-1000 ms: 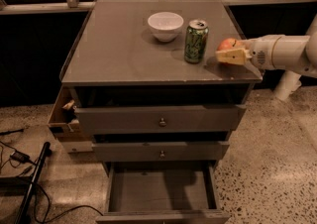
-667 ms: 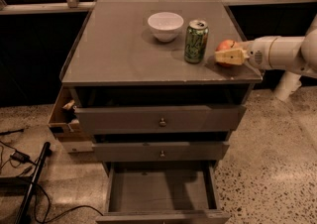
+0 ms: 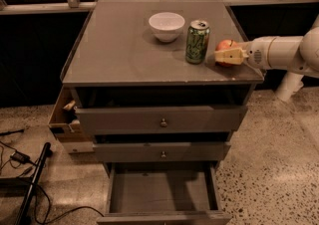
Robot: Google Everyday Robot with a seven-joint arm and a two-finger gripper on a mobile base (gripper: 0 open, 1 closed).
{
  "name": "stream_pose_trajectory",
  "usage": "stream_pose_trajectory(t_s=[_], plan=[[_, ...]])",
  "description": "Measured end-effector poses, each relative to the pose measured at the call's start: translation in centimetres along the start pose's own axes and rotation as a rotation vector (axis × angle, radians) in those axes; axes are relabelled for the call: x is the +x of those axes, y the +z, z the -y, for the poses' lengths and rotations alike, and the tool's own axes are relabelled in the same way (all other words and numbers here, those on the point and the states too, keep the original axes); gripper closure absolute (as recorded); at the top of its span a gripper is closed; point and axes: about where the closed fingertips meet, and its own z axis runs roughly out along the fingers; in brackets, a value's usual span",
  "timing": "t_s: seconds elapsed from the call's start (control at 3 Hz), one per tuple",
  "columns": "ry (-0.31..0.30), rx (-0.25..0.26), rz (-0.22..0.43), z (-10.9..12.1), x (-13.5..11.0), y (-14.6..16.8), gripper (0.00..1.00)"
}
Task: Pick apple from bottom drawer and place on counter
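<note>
The apple (image 3: 227, 46), red with yellowish patches, is at the counter's (image 3: 119, 50) right edge, just right of a green can. My gripper (image 3: 227, 56) reaches in from the right on a white arm and is starting to open around the apple, one pale finger (image 3: 223, 56) across its front. Whether the apple rests on the counter or hangs just above it I cannot tell. The bottom drawer (image 3: 162, 194) is pulled open below and shows a bare grey floor.
A white bowl (image 3: 166, 25) and a green soda can (image 3: 197, 41) stand on the counter left of the apple. The two upper drawers (image 3: 162, 119) are slightly ajar. A cardboard box (image 3: 64, 122) sits left of the cabinet. Cables and a black pole (image 3: 30, 186) lie on the floor at left.
</note>
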Motion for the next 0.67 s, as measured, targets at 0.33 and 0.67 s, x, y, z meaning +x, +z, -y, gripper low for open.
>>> stream_pose_trajectory(t_s=[0.33,0.67], plan=[[0.000,0.000,0.000,0.00,0.00,0.00,0.62],[0.000,0.000,0.000,0.00,0.00,0.00,0.39]])
